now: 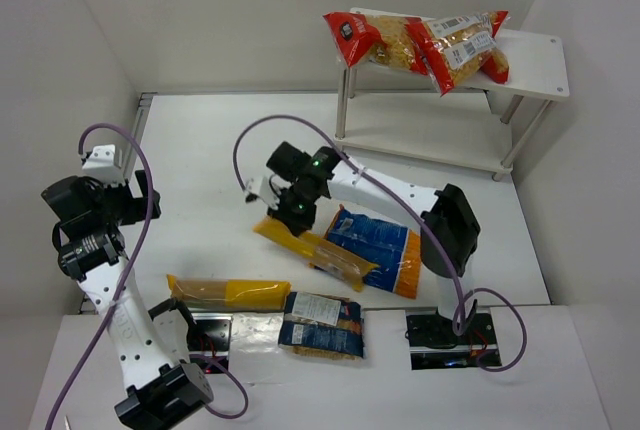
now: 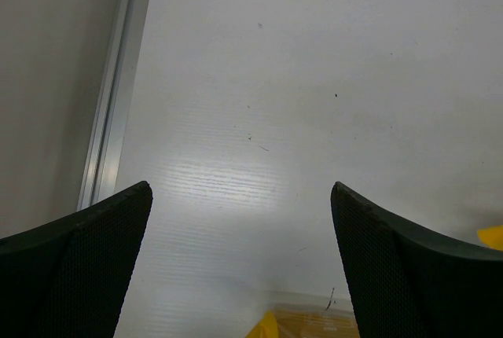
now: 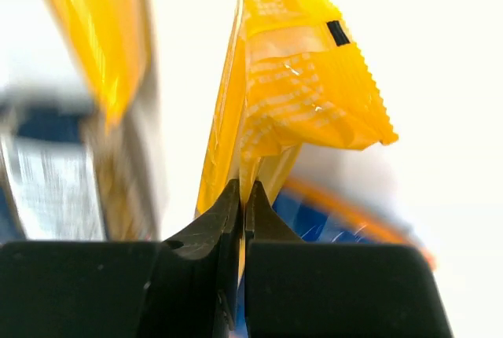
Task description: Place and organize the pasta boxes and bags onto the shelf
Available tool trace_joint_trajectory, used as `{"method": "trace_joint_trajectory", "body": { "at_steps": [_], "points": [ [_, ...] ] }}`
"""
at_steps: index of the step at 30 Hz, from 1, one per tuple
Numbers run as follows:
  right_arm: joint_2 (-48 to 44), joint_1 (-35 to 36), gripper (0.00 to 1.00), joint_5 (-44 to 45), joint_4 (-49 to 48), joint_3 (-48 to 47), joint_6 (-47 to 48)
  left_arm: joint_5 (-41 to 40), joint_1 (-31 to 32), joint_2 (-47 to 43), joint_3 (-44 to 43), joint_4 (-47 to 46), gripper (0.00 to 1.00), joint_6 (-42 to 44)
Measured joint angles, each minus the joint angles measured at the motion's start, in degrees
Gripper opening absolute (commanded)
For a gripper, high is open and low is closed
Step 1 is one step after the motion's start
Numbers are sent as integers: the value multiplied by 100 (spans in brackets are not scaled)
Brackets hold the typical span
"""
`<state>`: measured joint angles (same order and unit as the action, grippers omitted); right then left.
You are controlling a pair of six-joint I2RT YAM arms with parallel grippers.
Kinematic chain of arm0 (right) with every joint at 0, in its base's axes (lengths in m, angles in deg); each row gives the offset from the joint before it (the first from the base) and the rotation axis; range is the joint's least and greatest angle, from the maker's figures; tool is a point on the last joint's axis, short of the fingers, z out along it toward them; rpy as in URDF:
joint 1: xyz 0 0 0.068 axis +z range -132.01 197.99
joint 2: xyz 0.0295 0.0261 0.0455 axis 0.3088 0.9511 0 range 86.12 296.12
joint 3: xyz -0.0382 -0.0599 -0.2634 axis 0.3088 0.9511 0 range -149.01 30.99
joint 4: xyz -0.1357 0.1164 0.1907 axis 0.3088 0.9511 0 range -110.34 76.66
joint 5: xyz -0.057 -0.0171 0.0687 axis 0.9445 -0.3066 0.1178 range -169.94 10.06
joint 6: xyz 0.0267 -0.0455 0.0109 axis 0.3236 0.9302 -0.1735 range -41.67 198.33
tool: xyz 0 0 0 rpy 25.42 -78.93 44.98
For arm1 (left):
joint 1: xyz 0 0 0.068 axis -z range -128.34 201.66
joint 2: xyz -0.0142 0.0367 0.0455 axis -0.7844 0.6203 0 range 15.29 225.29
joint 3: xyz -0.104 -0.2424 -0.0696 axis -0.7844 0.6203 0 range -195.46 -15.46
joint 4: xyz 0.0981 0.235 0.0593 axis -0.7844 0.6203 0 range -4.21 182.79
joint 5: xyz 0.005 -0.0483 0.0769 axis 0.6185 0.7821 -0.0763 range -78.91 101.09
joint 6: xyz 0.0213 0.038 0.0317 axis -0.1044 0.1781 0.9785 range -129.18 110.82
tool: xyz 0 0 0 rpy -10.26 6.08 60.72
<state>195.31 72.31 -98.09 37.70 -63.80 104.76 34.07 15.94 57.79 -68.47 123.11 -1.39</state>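
Note:
My right gripper is shut on the end of a long yellow spaghetti pack, seen close up in the right wrist view. That pack lies partly over the large blue-and-orange bag. A second yellow spaghetti pack and a small dark-blue pack lie near the front. Three clear red-ended bags rest on the white shelf. My left gripper is open and empty over bare table; its fingers frame a yellow pack corner.
White walls close in the table on the left, back and right. The shelf's lower tier sits at the back right. A metal rail runs along the left wall. Cables loop over both arms.

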Motion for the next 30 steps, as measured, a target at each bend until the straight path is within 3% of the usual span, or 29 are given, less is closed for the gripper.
{"method": "trace_joint_trajectory", "body": {
  "at_steps": [1, 2, 4, 6, 10, 13, 16, 23, 30],
  "points": [
    [33, -39, 0, -4, -184, -249, -87, 0, -7, 0, 0, 0, 100, 0],
    [79, -94, 24, -4, -433, -505, -205, 9, -11, 2, 0, 2, 100, 0],
    [138, -173, 57, -24, -846, -802, -369, 31, -33, 15, 0, 0, 100, 24],
    [267, -256, 80, -13, -1222, -1176, -474, 31, -59, 26, 0, 0, 100, 87],
    [621, -442, 84, 20, -1473, -2052, -505, 168, -61, 90, 0, 4, 100, 144],
    [549, -647, 87, -85, -1458, -1974, -494, 339, 61, 184, 0, 24, 100, 304],
    [173, -1043, 89, -256, -1436, -1318, -466, 564, 457, 481, -39, 177, 100, 527],
    [-1322, -1980, 90, -363, -1187, 286, -439, 669, 2083, 2149, -634, 623, 100, 785],
    [-2385, -2367, 90, -520, -905, 1058, -280, 186, 4118, 3469, -807, 498, 100, 1211]
  ]
}}
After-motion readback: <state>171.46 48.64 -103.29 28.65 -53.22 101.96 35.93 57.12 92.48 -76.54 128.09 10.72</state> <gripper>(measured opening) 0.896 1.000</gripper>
